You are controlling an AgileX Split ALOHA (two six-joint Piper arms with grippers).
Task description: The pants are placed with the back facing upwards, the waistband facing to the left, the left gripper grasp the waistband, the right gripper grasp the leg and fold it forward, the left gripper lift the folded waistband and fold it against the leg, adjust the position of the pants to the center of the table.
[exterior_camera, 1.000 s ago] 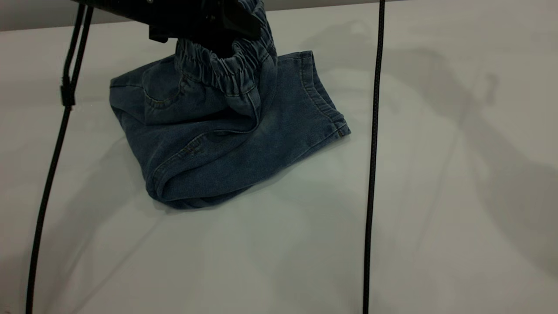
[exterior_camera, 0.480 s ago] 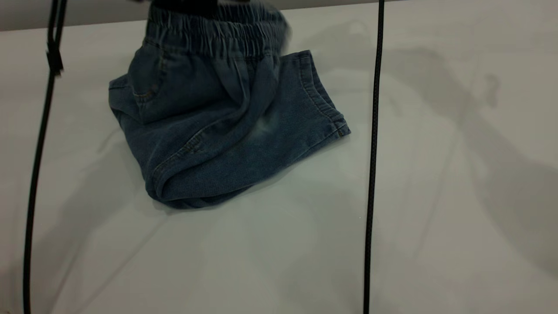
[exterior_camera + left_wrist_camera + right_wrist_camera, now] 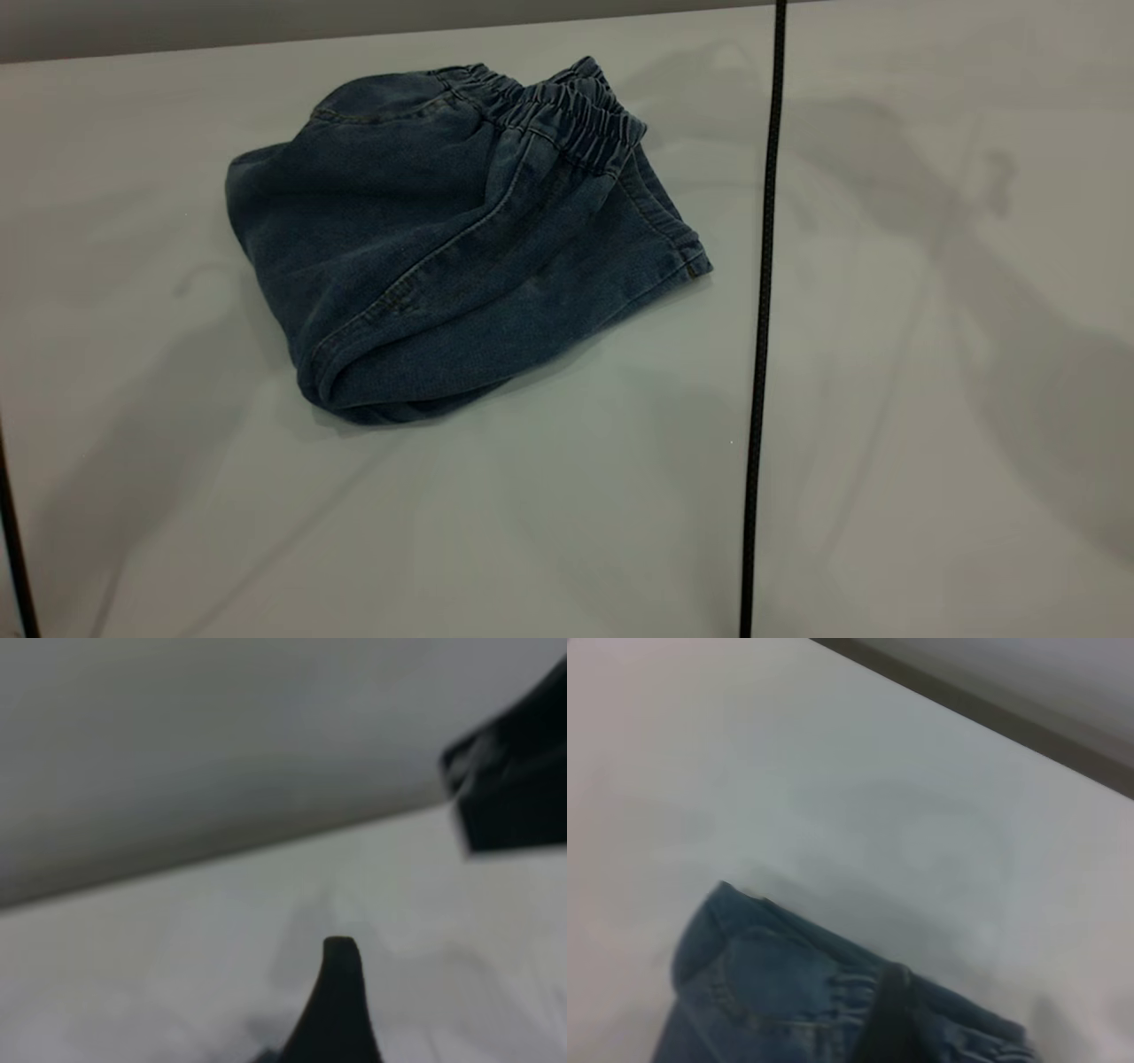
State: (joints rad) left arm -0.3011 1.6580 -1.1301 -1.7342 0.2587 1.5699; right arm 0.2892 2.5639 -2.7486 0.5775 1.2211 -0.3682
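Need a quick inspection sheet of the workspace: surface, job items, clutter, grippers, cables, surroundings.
Surface: table, plain pale top crossed by shadows.
Job's things: pants folded into a compact bundle, left of centre toward the far edge; waistband laid on top, over the leg, whose hem points right.
Clutter: nothing seen.
Grippers: neither shows in the exterior view; left gripper over bare table, holding nothing; right gripper, one finger visible above the pants.
Cables: one black cable hangs down right of the pants; another at the lower left edge.
Surroundings: grey wall behind the table's far edge.
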